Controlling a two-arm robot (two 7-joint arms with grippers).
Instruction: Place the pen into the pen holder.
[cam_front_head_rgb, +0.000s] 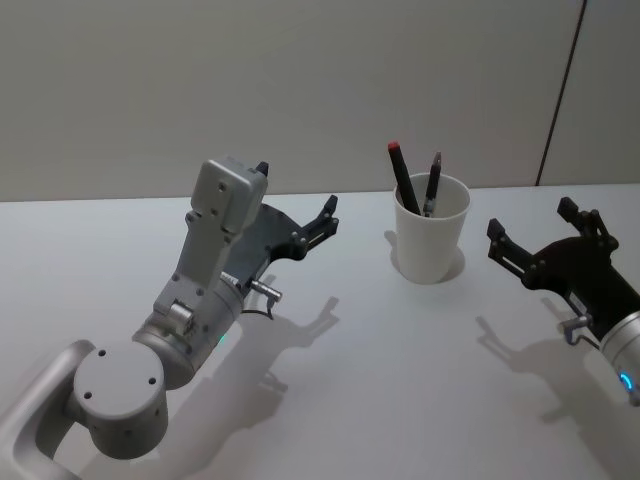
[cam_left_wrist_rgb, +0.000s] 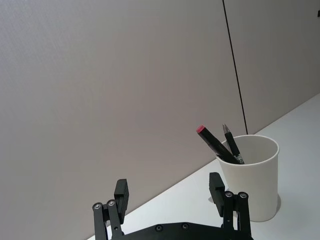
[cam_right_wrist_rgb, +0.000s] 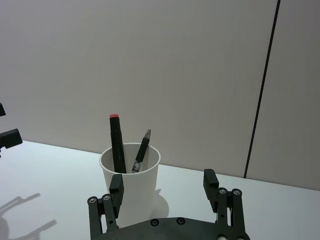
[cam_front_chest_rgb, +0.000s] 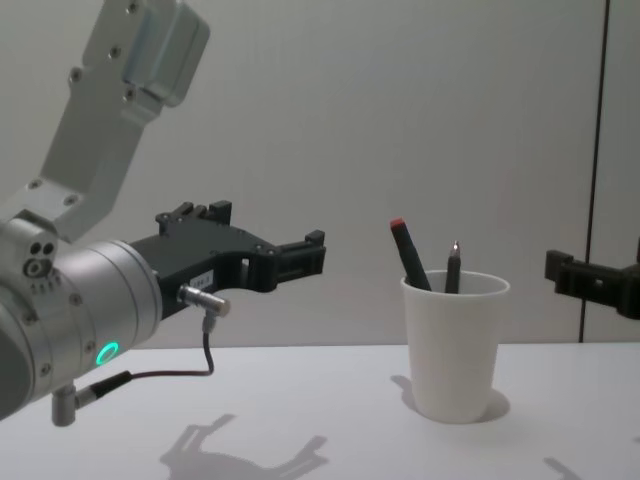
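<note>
The pen holder (cam_front_head_rgb: 432, 232), a white paper cup, stands upright on the white counter (cam_front_head_rgb: 360, 380) near the back wall, roughly between the two arms. Two pens stand in it already: a black pen with a red cap (cam_front_head_rgb: 404, 178) leaning toward the robot's left, and a thinner dark pen (cam_front_head_rgb: 432, 184) beside it with its metal tip up. Both rest against the inside of the cup, which is why they stand tilted rather than straight. No other pen lies on the counter, so the placing looks done, judging by how things lie.

The left claw (cam_front_head_rgb: 296, 200) hovers above the counter to the left of the cup, well apart from it, fingers spread wide and holding nothing. The right claw (cam_front_head_rgb: 535, 228) hangs on the cup's other side, also clear of it, fingers parted and empty. Both claws point toward the back wall rather than down at the cup, which suits arms drawn back from a finished drop more than arms about to grasp.

The head view shows down into the cup's mouth and where each pen meets the rim. The chest view shows the cup from the side: its taper, its base flat on the counter, and how far the pens stick out above the rim. The right wrist view shows the red-capped pen nearly upright, with the cup close ahead of that claw's fingers (cam_right_wrist_rgb: 116, 189).
</note>
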